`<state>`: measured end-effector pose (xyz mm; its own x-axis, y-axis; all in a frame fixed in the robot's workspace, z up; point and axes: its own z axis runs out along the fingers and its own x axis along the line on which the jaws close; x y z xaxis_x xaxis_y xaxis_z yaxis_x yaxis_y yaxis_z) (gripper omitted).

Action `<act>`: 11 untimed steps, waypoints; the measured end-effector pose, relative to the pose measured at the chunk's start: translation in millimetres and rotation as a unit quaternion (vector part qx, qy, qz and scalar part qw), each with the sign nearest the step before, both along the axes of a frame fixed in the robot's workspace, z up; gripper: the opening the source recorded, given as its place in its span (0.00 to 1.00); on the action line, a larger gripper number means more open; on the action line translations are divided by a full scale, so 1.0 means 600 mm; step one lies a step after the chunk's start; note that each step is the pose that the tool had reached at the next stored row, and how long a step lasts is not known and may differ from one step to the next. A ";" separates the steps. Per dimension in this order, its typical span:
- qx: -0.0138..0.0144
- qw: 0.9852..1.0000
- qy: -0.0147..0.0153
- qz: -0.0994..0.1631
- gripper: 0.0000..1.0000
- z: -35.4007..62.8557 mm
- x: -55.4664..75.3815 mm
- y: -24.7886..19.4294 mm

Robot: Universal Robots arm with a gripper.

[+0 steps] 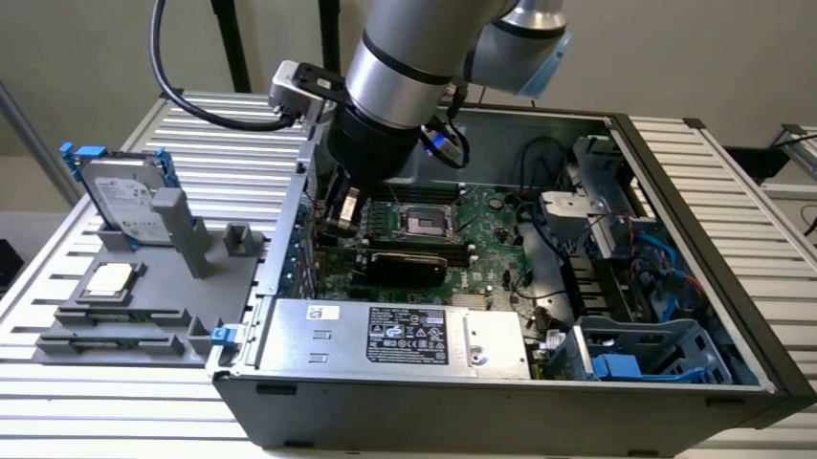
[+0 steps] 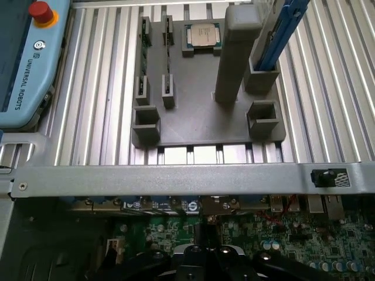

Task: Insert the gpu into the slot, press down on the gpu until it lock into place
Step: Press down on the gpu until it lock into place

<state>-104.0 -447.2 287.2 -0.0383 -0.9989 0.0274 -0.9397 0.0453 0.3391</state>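
Observation:
The gpu (image 1: 398,265), a flat black card, stands on edge across the green motherboard (image 1: 492,229) inside the open computer case, just behind the silver power-supply box (image 1: 396,335). Its slot is hidden beneath it. My gripper (image 1: 342,215) reaches down into the case by the wall at the exterior view's left, right above that end of the card. In the wrist view the gripper's black body (image 2: 196,257) hangs over the motherboard (image 2: 304,246), with a dark narrow edge (image 2: 199,231) just ahead of it. Whether it touches or grips the card I cannot tell.
The case's metal side rail (image 2: 176,178) runs close to the gripper. Outside it a grey fixture (image 2: 199,117) holds a CPU (image 2: 203,35) and a blue-clipped hard drive (image 1: 125,199). A teach pendant (image 2: 26,58) lies nearby. Cables and drive cages (image 1: 613,239) crowd the case's far side.

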 end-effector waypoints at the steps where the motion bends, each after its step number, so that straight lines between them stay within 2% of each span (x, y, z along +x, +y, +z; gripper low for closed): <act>1: 0.000 1.000 0.001 0.000 0.11 0.000 -0.001 0.0000; 8: 0.000 1.000 0.004 0.000 0.11 0.000 -0.004 0.0026; 11: 0.000 1.000 0.005 0.000 0.11 0.000 -0.004 0.0058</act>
<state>-106.5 -443.7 287.3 -0.0388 -0.9989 0.0281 -0.9365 0.0461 0.3475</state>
